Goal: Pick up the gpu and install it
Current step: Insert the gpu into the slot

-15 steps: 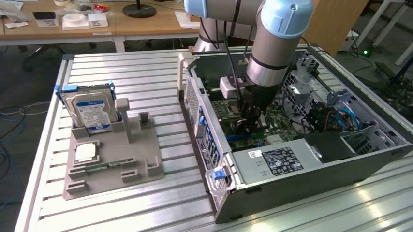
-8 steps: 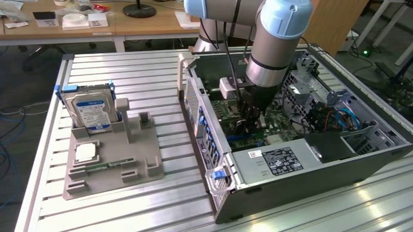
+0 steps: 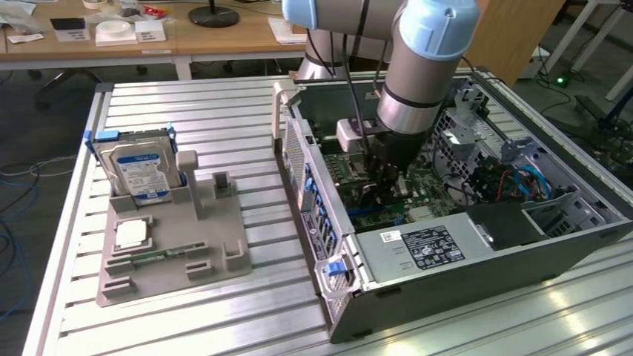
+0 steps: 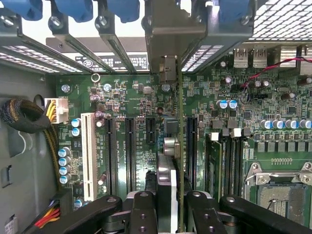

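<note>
The gpu shows edge-on in the wrist view as a thin card standing upright over the green motherboard. Its silvery bracket reaches the row of rear slot covers of the case. My gripper is shut on the card's near end, with one black finger on each side. In the exterior view my gripper is lowered deep inside the open computer case, just above the motherboard. Whether the card's edge is down in a slot is hidden.
Black expansion slots and a white slot lie beside the card, and the processor socket is nearby. Outside the case, a grey fixture holds the hard drive and the processor chip. The power supply fills the case's near corner.
</note>
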`<state>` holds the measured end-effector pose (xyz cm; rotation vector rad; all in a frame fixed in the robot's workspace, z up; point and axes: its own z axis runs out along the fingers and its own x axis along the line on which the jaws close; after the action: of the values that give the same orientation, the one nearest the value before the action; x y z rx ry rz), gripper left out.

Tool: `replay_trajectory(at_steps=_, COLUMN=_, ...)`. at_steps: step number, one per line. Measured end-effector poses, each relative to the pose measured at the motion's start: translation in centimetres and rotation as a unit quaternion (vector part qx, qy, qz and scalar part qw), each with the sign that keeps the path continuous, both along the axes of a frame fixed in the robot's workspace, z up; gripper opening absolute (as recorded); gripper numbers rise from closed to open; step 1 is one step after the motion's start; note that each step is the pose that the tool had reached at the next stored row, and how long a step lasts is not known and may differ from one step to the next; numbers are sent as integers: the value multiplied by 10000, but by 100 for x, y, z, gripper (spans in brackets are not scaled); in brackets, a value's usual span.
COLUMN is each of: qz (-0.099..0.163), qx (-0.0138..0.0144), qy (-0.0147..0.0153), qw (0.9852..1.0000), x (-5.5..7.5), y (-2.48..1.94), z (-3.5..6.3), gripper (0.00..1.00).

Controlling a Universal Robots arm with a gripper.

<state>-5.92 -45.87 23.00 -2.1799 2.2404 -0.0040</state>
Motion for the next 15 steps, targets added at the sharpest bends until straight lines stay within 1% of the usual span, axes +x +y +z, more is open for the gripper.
replay_trajectory(at_steps=8, qz=-3, qx=0, qy=0, qw=10000, x=-12, y=3, z=-5, gripper=28)
replay_trajectory(at_steps=10, qz=-8, qx=0, qy=0, qw=10000, x=-14, y=15, z=-7, gripper=28)
replay_trajectory(at_steps=12, qz=-11, qx=0, qy=0, qw=10000, x=-13, y=37, z=-10, gripper=28)
replay_trajectory(at_steps=15, qz=-11, qx=0, qy=0, qw=10000, x=-14, y=37, z=-10, gripper=28)
